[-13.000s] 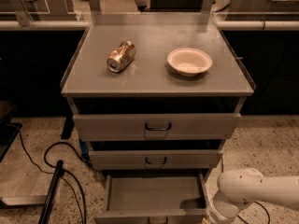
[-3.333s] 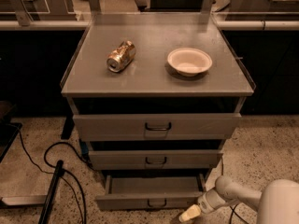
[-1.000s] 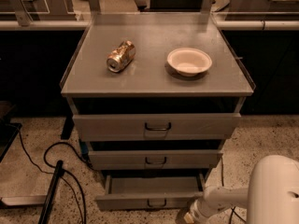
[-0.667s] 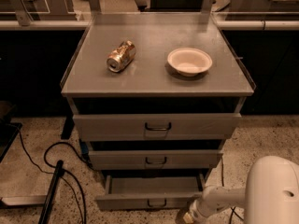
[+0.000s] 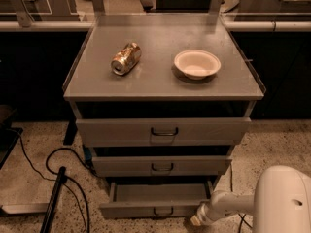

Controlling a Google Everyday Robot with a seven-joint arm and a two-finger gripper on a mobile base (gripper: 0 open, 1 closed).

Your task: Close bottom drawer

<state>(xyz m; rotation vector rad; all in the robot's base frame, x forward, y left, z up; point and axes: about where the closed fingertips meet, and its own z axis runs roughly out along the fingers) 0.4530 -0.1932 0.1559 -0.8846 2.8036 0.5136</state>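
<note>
The bottom drawer (image 5: 155,208) is the lowest grey drawer of the cabinet. It stands pulled out part way, with its inside showing and a small dark handle (image 5: 163,211) on its flat front. My gripper (image 5: 197,221) is low at the right end of the drawer's front panel, at the end of my white arm (image 5: 228,204). It looks to be touching or very near the panel's right corner.
The middle drawer (image 5: 162,166) and top drawer (image 5: 163,130) sit above, slightly out. A crushed can (image 5: 126,58) and a white bowl (image 5: 197,64) lie on the cabinet top (image 5: 155,81). Black cables (image 5: 58,178) and a dark pole (image 5: 52,203) lie on the floor at left.
Since 13 s ago the bottom drawer has gone in part way. My gripper moved left and down to the drawer front's right corner; over the last second it has barely shifted.
</note>
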